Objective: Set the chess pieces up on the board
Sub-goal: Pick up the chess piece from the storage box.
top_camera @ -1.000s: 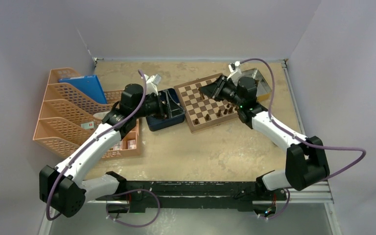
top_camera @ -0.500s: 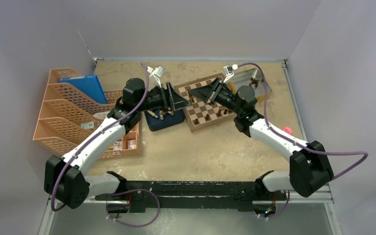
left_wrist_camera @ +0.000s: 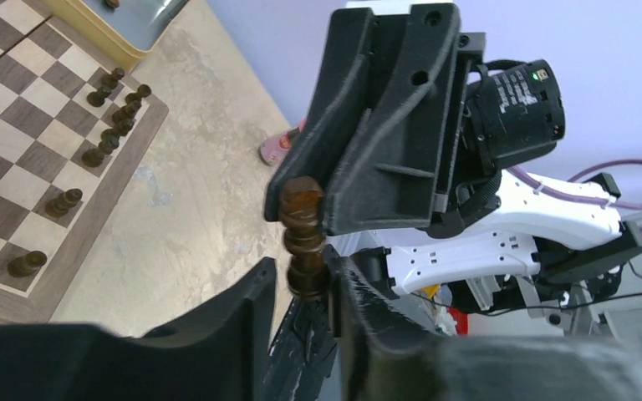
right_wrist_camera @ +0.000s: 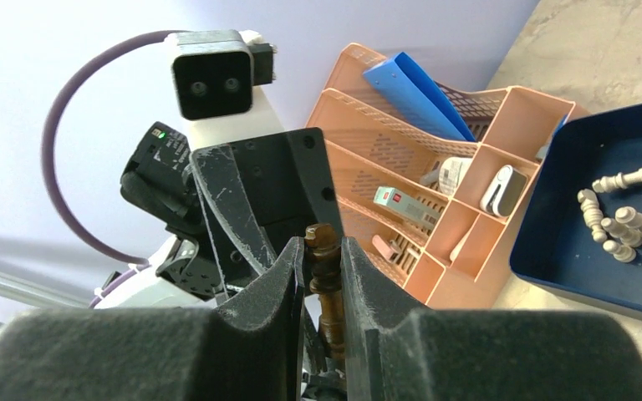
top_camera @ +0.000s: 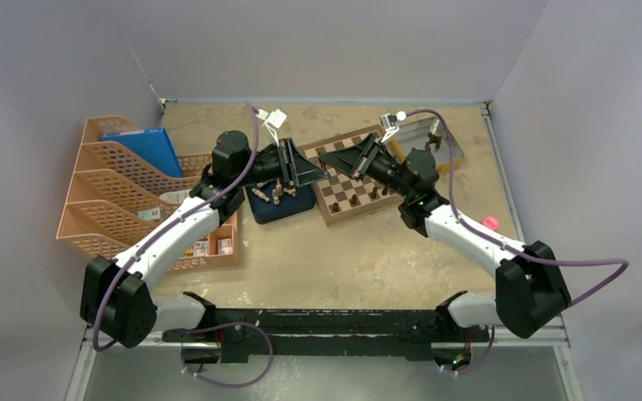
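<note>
Mid-air handover: my right end effector (right_wrist_camera: 322,251) is clamping a dark piece (left_wrist_camera: 303,230) tight by its upper end, holding it off the worktop (left_wrist_camera: 192,167) over the board (left_wrist_camera: 17,167) edge nearest the tray (right_wrist_camera: 568,251). That is leaving the base sticking out for the left. My left end effector (left_wrist_camera: 301,288) is sitting narrow round that base, but I can't tell if both pads are biting yet. I'm guessing this is a regrasp for upright placing. The piece is looking like glossy turned wood with a ringed stem, slick against rough black fingers. The board is showing matte wood checks, with other dark men (left_wrist_camera: 113,88) standing along its rim.
</note>
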You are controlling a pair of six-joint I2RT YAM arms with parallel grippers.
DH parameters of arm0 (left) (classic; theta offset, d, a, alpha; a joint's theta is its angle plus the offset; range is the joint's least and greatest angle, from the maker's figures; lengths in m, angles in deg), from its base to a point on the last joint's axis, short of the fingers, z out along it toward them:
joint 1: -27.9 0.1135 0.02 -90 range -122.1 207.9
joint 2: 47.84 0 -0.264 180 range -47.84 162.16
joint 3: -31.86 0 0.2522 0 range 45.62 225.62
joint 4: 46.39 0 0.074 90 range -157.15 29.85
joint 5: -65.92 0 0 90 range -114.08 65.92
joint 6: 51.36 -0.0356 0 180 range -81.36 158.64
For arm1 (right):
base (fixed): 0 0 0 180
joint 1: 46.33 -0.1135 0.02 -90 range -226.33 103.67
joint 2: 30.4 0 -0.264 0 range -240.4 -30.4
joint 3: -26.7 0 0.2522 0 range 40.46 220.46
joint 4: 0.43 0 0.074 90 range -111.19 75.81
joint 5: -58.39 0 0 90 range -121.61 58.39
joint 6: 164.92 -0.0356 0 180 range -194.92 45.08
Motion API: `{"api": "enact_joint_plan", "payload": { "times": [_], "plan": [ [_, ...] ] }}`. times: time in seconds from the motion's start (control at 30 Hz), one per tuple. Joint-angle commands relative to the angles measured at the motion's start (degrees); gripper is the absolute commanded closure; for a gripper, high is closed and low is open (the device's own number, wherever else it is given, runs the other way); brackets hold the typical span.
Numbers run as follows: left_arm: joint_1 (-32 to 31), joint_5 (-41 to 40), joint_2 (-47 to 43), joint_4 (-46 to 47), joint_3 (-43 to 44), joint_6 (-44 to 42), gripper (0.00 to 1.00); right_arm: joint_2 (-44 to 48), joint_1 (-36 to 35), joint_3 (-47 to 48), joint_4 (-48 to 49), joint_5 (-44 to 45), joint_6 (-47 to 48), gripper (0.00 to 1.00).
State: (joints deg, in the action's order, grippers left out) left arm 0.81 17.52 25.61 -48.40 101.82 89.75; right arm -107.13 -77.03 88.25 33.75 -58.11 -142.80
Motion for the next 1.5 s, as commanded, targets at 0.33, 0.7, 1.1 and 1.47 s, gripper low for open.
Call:
{"api": "enact_joint_plan", "payload": {
  "times": [0.33, 0.7, 1.1, 1.47],
  "plan": [
    [-0.24, -6.81, -5.91, -19.1, 4.76, -24.63, 1.0, 3.52, -0.06, 5.85, -14.13, -6.57, 22.42, 0.68],
    [-0.24, -7.36, -11.24, -28.96, 2.9, -46.99, 1.0, -1.0, 0.02, 16.96, -34.8, -16.85, 46.02, 0.57],
    [-0.24, -5.35, -9.37, -32.1, 2.42, -49.39, 1.0, -5.22, -1.01, 18.66, -33.5, -21.78, 42.84, 0.58],
    [-0.25, -4.95, -7.75, -32.67, 2.52, -49.61, 1.0, -9.67, -5.23, 22.21, -36.09, -18.31, 42.58, 0.57]
  ]
}}
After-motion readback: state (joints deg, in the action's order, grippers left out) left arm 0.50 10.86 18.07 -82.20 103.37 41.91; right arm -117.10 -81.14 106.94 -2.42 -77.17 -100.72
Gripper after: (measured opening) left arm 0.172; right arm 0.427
